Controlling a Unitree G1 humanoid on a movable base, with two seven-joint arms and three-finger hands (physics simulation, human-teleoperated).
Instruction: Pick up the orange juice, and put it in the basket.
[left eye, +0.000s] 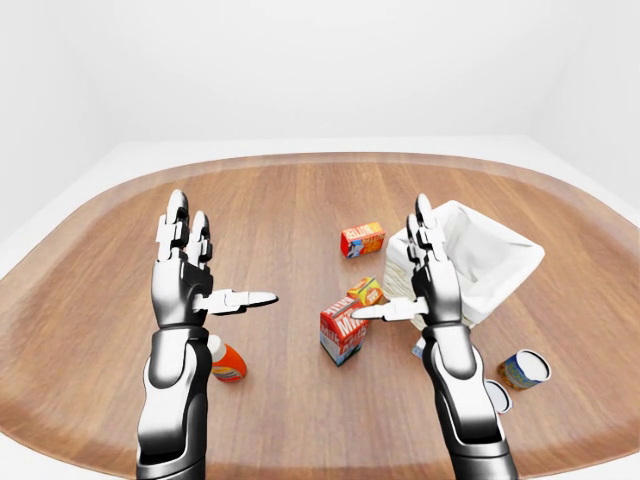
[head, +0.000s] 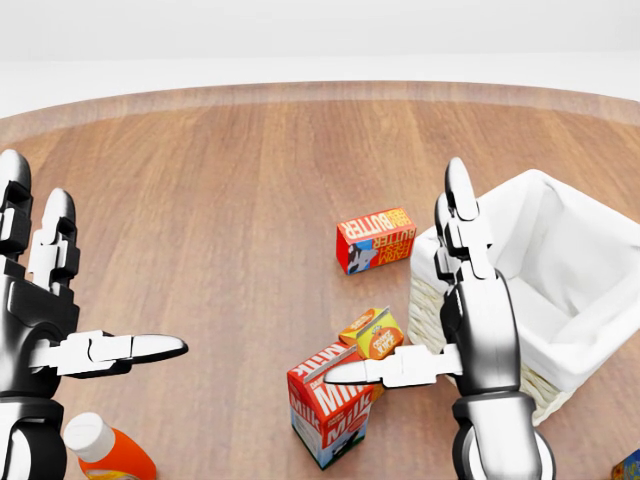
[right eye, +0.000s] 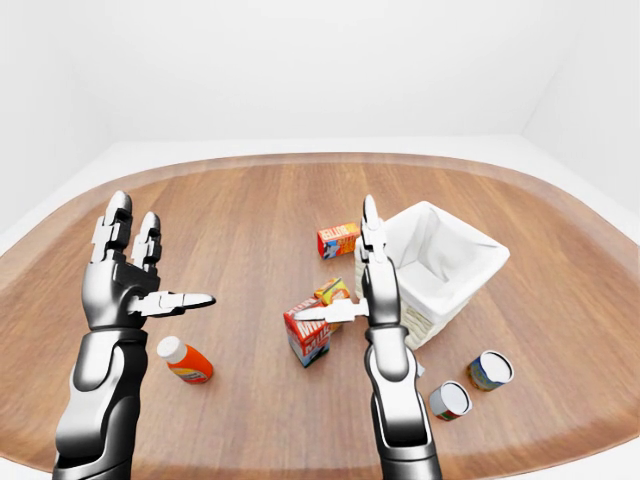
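Observation:
The orange juice is a small orange carton lying on the wooden table, just left of the white-lined wicker basket. My right hand is open, fingers up and thumb pointing left, held above the table in front of the basket's left side; its thumb overlaps the juice and milk cartons in the head view. My left hand is open and empty, raised at the left of the views, well away from the juice.
A red-and-blue milk carton stands just below-left of the juice. A red butter box lies above it. An orange bottle with a white cap lies just right of my left forearm. Two cans sit at lower right.

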